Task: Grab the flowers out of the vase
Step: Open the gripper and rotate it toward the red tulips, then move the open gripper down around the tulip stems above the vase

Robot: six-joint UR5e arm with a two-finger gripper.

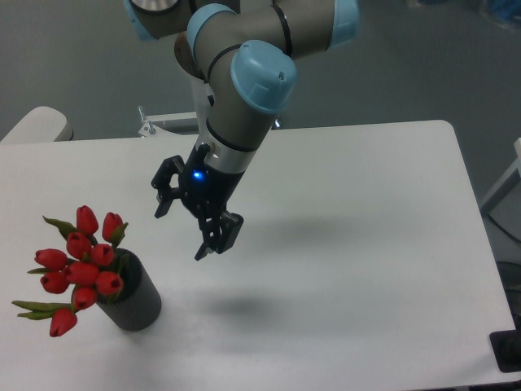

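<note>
The vase [134, 299] stands near the front left corner of the table [366, 244], and the flowers [80, 266] sit in it, their red buds leaning out to the left beyond the rim; the stems are inside, so the bunch is free to be lifted upward. The end effector [186, 226] hangs in the air above the middle of the table, apart from the flowers, with its fingers spread wide and holding nothing; I judge it is open like this to close around the stems; the grasp is not yet begun.
</note>
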